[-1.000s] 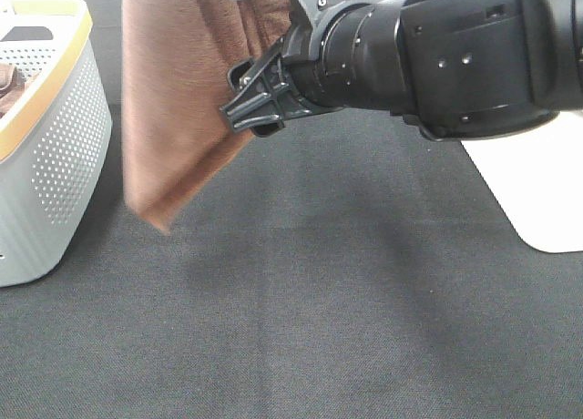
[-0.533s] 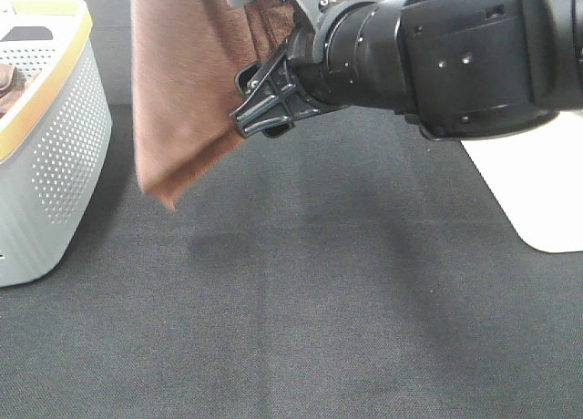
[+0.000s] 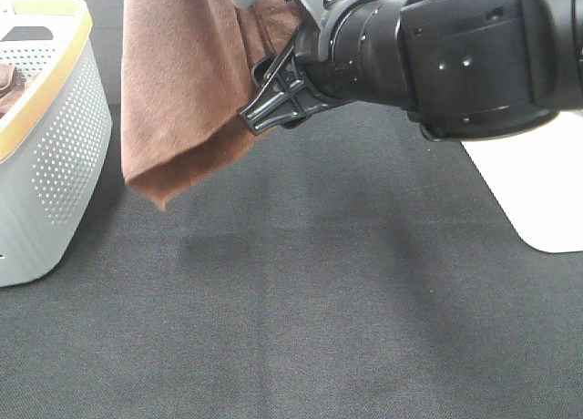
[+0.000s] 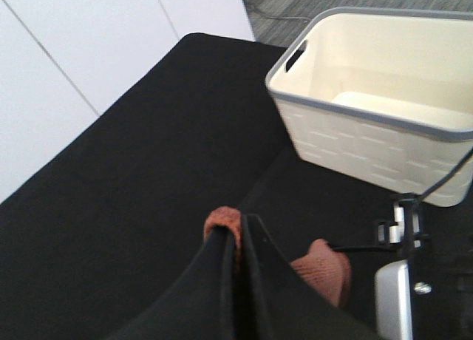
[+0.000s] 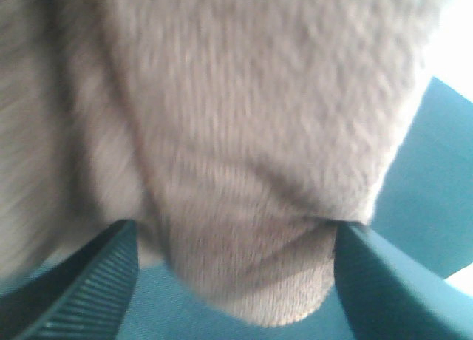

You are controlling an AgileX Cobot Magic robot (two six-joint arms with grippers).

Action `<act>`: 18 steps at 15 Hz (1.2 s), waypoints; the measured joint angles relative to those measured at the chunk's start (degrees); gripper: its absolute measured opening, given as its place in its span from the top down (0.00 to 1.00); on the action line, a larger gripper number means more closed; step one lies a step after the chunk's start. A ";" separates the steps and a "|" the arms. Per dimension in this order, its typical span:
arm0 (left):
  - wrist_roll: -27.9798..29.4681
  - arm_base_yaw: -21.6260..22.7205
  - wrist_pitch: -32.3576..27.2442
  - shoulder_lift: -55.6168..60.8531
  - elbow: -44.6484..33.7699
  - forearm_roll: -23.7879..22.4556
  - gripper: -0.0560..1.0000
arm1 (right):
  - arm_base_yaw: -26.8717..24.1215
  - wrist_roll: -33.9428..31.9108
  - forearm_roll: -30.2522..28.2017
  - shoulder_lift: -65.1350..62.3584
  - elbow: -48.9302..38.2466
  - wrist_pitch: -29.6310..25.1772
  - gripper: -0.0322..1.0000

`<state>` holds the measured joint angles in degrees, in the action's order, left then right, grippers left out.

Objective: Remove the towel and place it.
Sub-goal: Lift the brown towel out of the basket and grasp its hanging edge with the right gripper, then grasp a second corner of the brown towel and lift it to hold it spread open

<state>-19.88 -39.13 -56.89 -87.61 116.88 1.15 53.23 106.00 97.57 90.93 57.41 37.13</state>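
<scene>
The reddish-brown towel (image 3: 182, 91) hangs in the air above the black table, its lower corner well above the surface, to the right of the grey basket (image 3: 55, 155). My left gripper (image 4: 235, 233) is shut on a fold of the towel (image 4: 222, 220); another bit of towel (image 4: 324, 270) shows beside it. This gripper is above the exterior view's top edge. My right gripper (image 3: 273, 96) is at the towel's right side. In the right wrist view its fingers (image 5: 96, 281) stand wide apart with the towel (image 5: 244, 148) bulging between them.
The grey perforated basket with an orange rim stands at the left edge, brown cloth (image 3: 5, 84) inside it. A cream basket with a grey rim (image 4: 369, 111) shows in the left wrist view. A white surface (image 3: 537, 191) lies at the right. My right arm (image 3: 455, 55) hides the far table.
My right gripper has shifted a little right and up along the towel. The towel's lower corner has risen slightly and the cloth has swung.
</scene>
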 joint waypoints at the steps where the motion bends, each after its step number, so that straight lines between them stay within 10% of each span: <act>1: 0.00 0.00 0.00 0.00 0.00 1.83 0.95 | 0.00 0.00 -0.57 0.00 0.00 0.06 0.31; 5: 0.06 0.00 0.00 0.00 0.00 4.98 0.95 | 0.00 0.00 -1.38 0.00 0.00 0.06 0.39; 10: 4.35 0.00 0.00 0.00 0.00 -0.63 0.95 | 0.00 0.06 1.60 -0.17 0.00 0.23 0.97; 18: 16.67 0.00 0.00 -1.89 0.17 -20.63 0.95 | 0.00 2.86 2.35 -8.14 0.00 1.32 0.97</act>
<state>-3.21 -39.13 -56.89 -89.50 117.06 -19.48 53.23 108.86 99.92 82.79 57.41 38.45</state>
